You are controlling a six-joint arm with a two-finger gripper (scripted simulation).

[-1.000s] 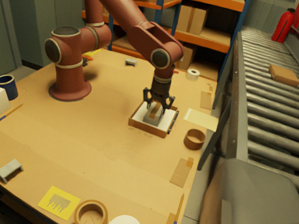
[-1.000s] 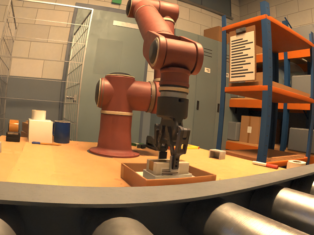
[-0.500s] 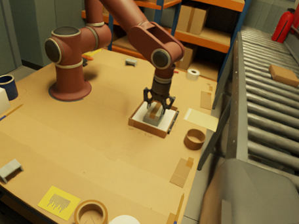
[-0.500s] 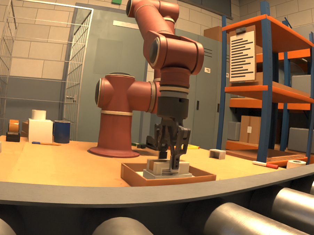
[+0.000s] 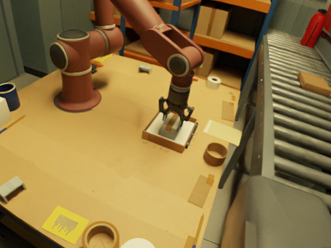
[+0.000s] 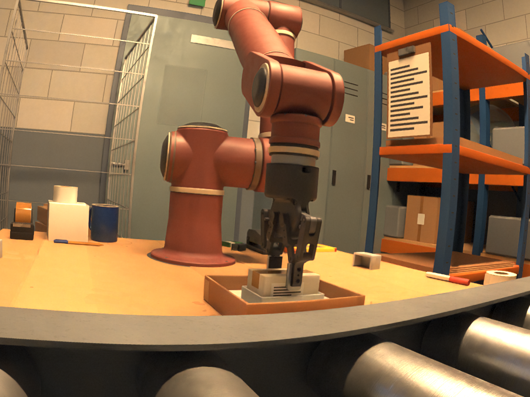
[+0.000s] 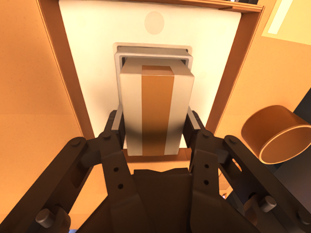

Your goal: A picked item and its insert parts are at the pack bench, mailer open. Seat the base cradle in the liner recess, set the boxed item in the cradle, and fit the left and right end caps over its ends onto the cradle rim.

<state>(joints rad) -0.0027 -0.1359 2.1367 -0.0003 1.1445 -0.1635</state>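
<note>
In the open mailer [image 5: 169, 132] [image 6: 282, 295] near the bench's right edge, the grey base cradle [image 7: 153, 54] [image 6: 282, 294] sits in the white liner's recess, and the white boxed item [image 5: 171, 125] [image 6: 283, 282] [image 7: 155, 108] with its brown tape stripe rests in the cradle. My gripper [image 5: 175, 115] [image 6: 285, 274] [image 7: 153, 125] stands straight down over the mailer with its two fingers closed on the long sides of the boxed item. One grey end cap [image 5: 11, 186] lies at the bench's near left corner. The other end cap [image 5: 145, 68] [image 6: 367, 259] lies at the far side, beyond the arm.
A brown tape ring [image 5: 215, 153] [image 7: 277, 134] lies just right of the mailer, with another ring [image 5: 101, 235] and a yellow card [image 5: 65, 224] at the near edge. A roller conveyor [image 5: 301, 123] runs along the bench's right side. A blue cup [image 5: 8, 95] stands far left.
</note>
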